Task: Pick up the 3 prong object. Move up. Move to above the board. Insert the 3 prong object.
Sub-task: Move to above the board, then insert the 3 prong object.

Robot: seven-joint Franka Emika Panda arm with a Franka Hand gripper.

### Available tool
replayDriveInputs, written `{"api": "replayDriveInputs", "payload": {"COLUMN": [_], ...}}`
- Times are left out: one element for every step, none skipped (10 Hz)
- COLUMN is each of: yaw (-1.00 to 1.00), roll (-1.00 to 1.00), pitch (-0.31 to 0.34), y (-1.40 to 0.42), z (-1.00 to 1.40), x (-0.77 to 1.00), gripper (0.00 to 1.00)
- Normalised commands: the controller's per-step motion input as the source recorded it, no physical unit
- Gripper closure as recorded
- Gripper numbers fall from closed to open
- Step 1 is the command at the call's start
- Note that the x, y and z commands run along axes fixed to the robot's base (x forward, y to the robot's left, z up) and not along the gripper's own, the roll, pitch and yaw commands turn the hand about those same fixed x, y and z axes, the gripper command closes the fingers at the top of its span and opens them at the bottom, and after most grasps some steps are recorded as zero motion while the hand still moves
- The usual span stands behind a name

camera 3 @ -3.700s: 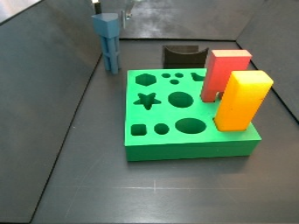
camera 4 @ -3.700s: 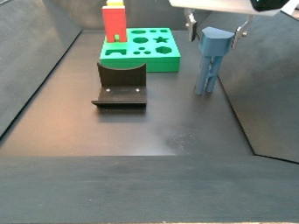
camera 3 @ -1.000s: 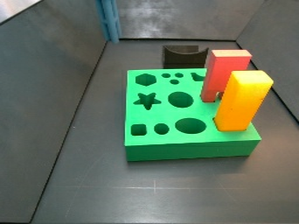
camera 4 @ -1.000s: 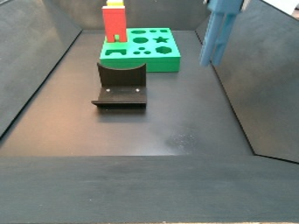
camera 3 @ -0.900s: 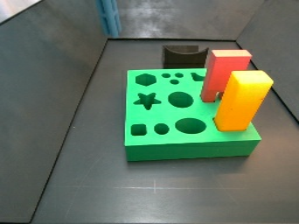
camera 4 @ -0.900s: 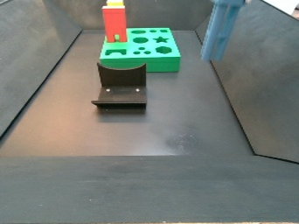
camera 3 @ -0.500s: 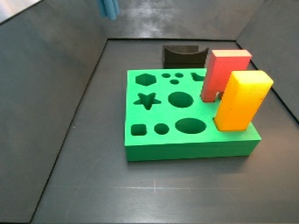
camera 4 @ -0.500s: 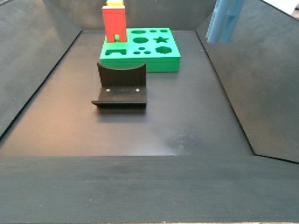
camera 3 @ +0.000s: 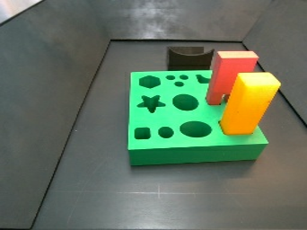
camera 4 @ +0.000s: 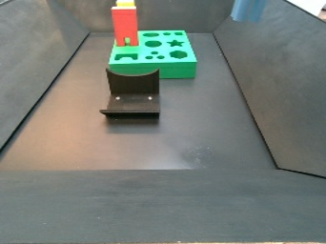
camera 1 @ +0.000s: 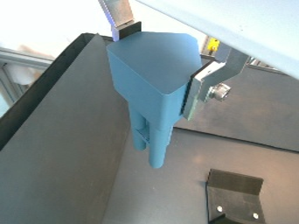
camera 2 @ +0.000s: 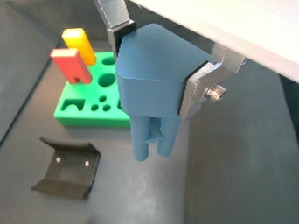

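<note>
Steel-blue 3 prong object (camera 2: 158, 79) hung high, well off the board (camera 2: 96, 103) | hand (camera 1: 158, 66) clamped shut on its angular head, silver fingers (camera 2: 197, 87) flanking | risk: prongs could miss their hole if lowered before centring, jamming on the green top

A robot test cell in a lab, most likely — a dark, matte floor (camera 4: 166, 143) boxed in by sloping grey walls (camera 3: 54, 81). The gripper (camera 2: 158, 54) rides high above it, clamped on the 3 prong object (camera 2: 152, 87). A green shape-sorting board (camera 3: 192, 126) with cut-out holes and a black fixture (camera 4: 132, 92) stand on the floor — rig hardware, nothing domestic.
</note>
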Motion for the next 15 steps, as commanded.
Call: {"api": "replayDriveInputs", "payload": {"yaw": [1.00,1.00,1.00,1.00,1.00,0.87,0.61,0.39,0.20,0.11,0.05,0.03,0.03,0.00,-0.16], "roll": [-0.13,-0.11,-0.16,-0.17,-0.13,-0.11,-0.06,-0.02,0.03,0.06,0.10,0.09,0.08,0.00,-0.02], "pitch": [0.306,0.331,0.365,0.362,0.369,0.335,0.273,0.217,0.164,0.148,0.157,0.146,0.130,0.000,0.000], "y": [-1.00,-1.00,-1.00,-1.00,-1.00,-1.00,-1.00,-1.00,-1.00,-0.92,-0.55,-0.33,-0.24,0.00,0.01], "z": [0.04,0.04,0.05,0.05,0.05,0.06,0.06,0.07,0.07,0.07,0.05,0.04,0.04,-0.02,-0.19], "x": [0.53,0.54,0.56,0.56,0.56,0.57,0.58,0.60,0.62,0.60,0.41,0.28,0.21,0.03,0.22], "gripper": [1.00,1.00,1.00,1.00,1.00,1.00,1.00,1.00,1.00,1.00,1.00,1.00,1.00,1.00,1.00]}}
